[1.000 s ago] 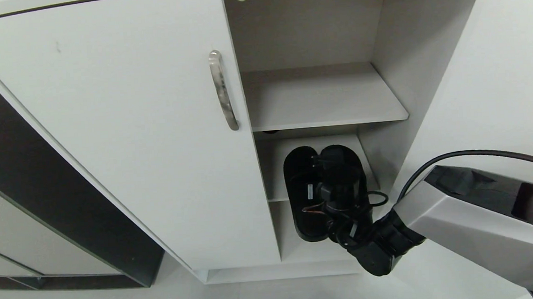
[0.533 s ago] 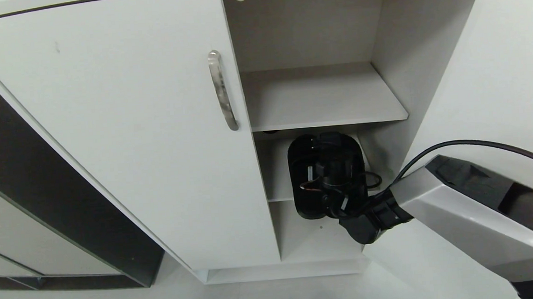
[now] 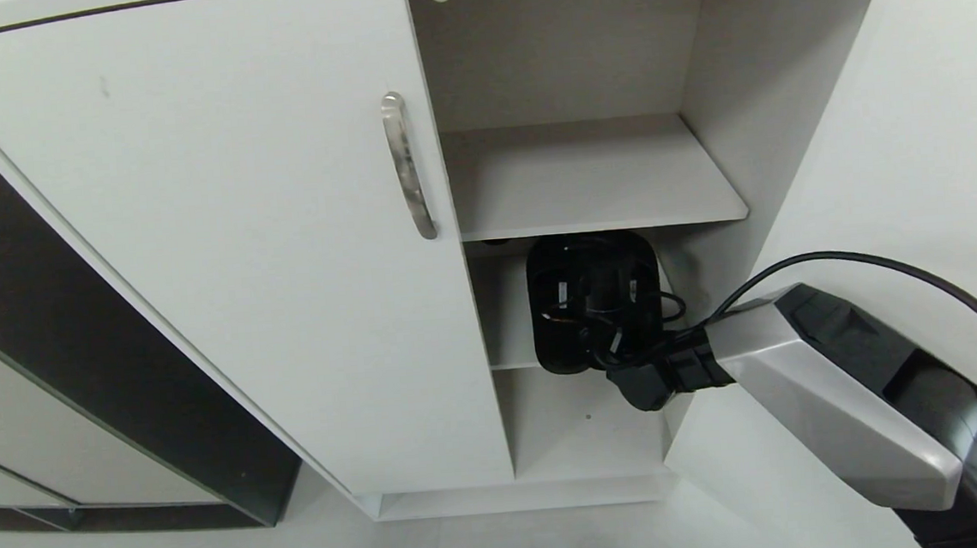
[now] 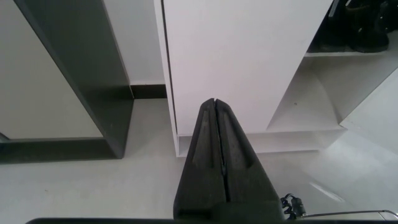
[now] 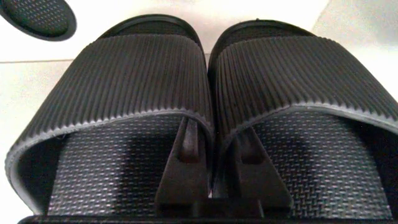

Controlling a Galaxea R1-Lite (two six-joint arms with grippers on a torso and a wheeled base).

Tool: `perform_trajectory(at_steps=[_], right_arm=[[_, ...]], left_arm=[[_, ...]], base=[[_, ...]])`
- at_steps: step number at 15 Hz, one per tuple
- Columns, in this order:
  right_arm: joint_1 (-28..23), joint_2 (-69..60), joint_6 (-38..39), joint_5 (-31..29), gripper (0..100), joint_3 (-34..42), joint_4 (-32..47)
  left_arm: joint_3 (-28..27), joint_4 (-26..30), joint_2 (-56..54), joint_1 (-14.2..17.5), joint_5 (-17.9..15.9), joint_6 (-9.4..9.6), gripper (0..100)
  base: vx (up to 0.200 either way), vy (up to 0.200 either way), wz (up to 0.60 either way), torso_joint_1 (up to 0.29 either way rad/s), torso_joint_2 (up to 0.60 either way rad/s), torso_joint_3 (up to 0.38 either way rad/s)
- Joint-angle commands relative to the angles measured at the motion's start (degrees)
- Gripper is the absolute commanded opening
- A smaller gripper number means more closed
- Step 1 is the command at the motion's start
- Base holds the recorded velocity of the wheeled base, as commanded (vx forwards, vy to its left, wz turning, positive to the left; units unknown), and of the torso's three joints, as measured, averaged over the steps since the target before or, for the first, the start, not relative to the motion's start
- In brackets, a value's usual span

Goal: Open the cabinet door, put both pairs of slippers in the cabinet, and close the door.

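Cabinet door is open; your right claw pinches one black slipper pair at the middle shelf, another slipper beyond. Release and door-closing likely remain.

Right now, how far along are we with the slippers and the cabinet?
Done: the white cabinet's right door stands open. In hand: the right gripper is shut on a pair of black ribbed slippers, partway onto the middle shelf. A dark textured shape beside them may be the other pair; unclear. Left: release, withdraw, close the door. The left gripper is shut, empty.
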Motion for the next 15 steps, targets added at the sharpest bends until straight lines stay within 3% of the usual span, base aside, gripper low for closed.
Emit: perform_trajectory(at_steps=[1, 12, 13, 15], right_arm=[[-0.2, 1.7, 0.0, 0.0, 0, -1.9, 0.1], [-0.2, 3.0, -0.7, 0.0, 0, -1.7, 0.0], [-0.2, 3.1, -0.7, 0.0, 100, -1.6, 0.0], [0.0, 3.0, -0.8, -0.2, 100, -0.9, 0.0]], left_arm=[[0.0, 0.0, 0.1, 0.0, 0.0, -0.02, 0], [0.0, 0.0, 0.1, 0.0, 0.0, -0.11, 0], [0.0, 0.0, 0.1, 0.0, 0.0, -0.11, 0], [0.0, 0.0, 0.1, 0.0, 0.0, -0.11, 0]], base=[[0.0, 0.0, 0.0, 0.0, 0.0, 0.0], [0.0, 0.0, 0.0, 0.0, 0.0, 0.0], [0.0, 0.0, 0.0, 0.0, 0.0, 0.0], [0.0, 0.0, 0.0, 0.0, 0.0, 0.0]])
